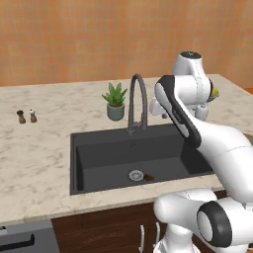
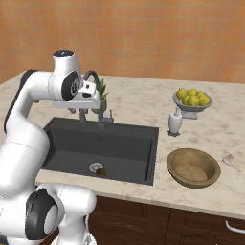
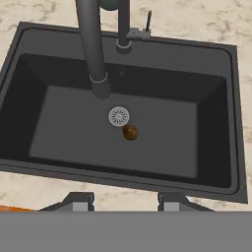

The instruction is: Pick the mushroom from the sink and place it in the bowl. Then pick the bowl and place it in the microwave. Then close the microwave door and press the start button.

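A glossy white arm (image 1: 197, 133) built of rounded, tubular segments is seen. The joints are capped with dark grey to black discs, and a black band runs along one link. A small round dark cap with a thin ring sits atop the highest segment. The hand (image 2: 88, 95) is a white boxy block. Two small grey finger tips (image 3: 78, 202) with dark edges are shown.

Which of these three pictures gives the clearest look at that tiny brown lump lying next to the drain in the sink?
The hand view: it looks straight down into the dark grey sink, so the tiny brown rounded mushroom shows whole beside the round silver drain. Both base views show it as a small dark speck by the drain.
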